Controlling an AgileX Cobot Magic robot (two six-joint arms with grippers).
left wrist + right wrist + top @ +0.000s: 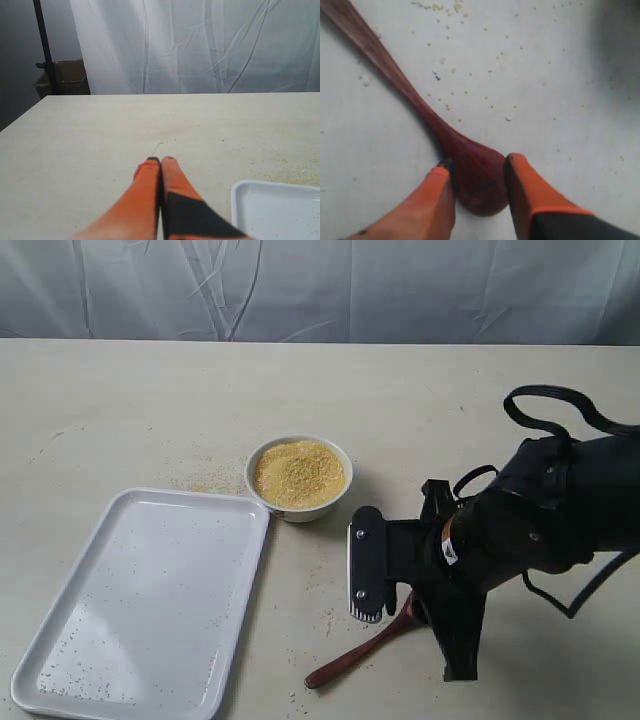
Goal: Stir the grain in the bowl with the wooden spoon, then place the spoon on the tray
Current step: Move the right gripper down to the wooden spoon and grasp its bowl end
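Right wrist view: right tool (477,165) straddled the wooden spoon (395,75) head on the tabletop (545,75), grip unclear; left tool (161,160) was clenched, empty. Stirring the grain (299,473) and reaching the tray (150,600) likely remained.

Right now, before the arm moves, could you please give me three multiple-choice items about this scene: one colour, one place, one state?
1. The grain in the bowl is: A green; B golden-yellow; C black.
2. Relative to the tray, the wooden spoon lies: A on it; B beside it, on the table; C under it.
3. The left pincer is: A wide open; B holding the spoon; C shut, empty.
Answers: B, the heap looks yellow; B, the spoon rests on bare table; C, its fingers press together with nothing between.
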